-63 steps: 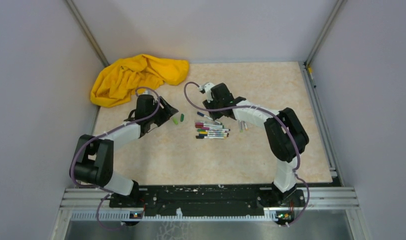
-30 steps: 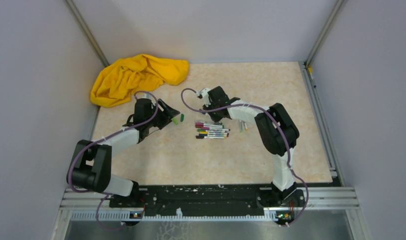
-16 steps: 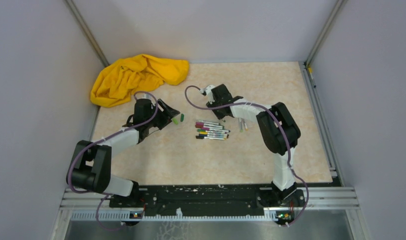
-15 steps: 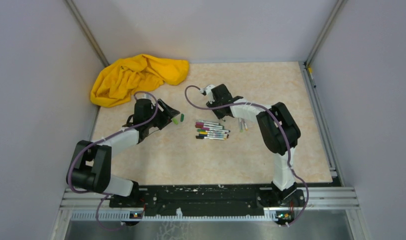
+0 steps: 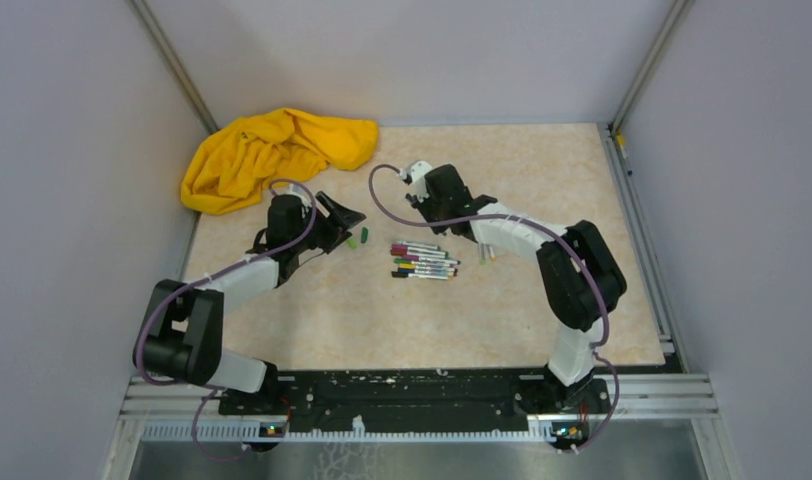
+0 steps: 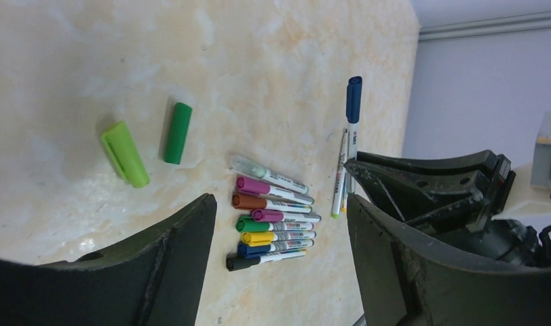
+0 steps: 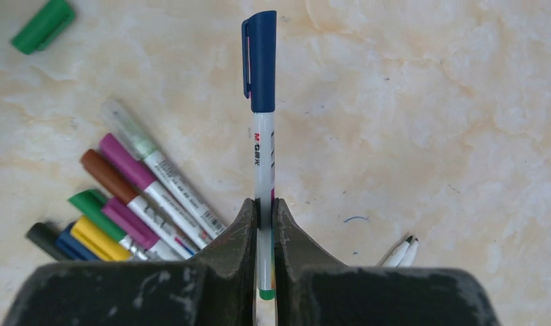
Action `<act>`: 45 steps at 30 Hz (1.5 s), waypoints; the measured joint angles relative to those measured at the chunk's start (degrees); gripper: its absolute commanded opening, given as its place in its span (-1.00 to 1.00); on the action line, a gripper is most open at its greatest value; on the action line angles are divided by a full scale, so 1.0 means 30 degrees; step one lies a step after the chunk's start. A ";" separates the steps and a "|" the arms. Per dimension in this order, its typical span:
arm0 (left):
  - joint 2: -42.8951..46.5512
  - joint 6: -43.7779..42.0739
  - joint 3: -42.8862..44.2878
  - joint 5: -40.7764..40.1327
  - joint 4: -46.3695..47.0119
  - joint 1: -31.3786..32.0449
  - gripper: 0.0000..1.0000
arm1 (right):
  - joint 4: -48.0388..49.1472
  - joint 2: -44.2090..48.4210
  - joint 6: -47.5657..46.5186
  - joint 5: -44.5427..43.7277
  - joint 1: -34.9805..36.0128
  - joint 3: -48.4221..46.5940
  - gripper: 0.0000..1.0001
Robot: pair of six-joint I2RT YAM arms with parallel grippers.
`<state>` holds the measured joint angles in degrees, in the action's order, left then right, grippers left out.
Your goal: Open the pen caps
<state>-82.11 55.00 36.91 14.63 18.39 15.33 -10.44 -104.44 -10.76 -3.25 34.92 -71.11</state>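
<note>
My right gripper (image 7: pixel 263 210) is shut on the white barrel of a pen (image 7: pixel 262 156), whose blue cap (image 7: pixel 260 58) points away from the jaws. Below it, several capped pens (image 7: pixel 123 197) lie in a row on the table (image 5: pixel 423 262). My left gripper (image 6: pixel 279 202) stands open above the table with nothing between its fingers (image 6: pixel 184 251). Near its fingertips lie two loose pen caps, a light green cap (image 6: pixel 125 154) and a dark green cap (image 6: pixel 178 132). The left wrist view also shows the blue-capped pen (image 6: pixel 353 102).
Two thin uncapped pens (image 7: pixel 398 252) lie side by side right of the row (image 5: pixel 485 250). A crumpled yellow cloth (image 5: pixel 272 155) sits in the far left corner. Grey walls enclose the table on three sides.
My right gripper has shut on the blue-capped pen and drawn back a little. My left gripper has risen a little near the two green caps, which stay on the table.
</note>
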 measured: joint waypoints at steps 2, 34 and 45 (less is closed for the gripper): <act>-0.0095 0.0335 0.0000 0.0240 0.0408 0.0124 0.53 | 0.0219 0.0656 0.0270 0.0117 0.0386 0.0372 -1.00; -0.2171 0.4189 -0.0109 -0.0350 0.4597 0.2222 0.18 | 0.1778 0.2688 0.4830 0.2499 0.3679 0.2331 -1.00; -0.2208 0.4255 -0.0219 -0.0393 0.4707 0.2310 -0.81 | 0.1894 0.2718 0.5187 0.2608 0.4058 0.2331 -1.00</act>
<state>-88.73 67.77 36.25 13.45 32.51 22.26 -4.75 -96.29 4.80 4.58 47.09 -64.12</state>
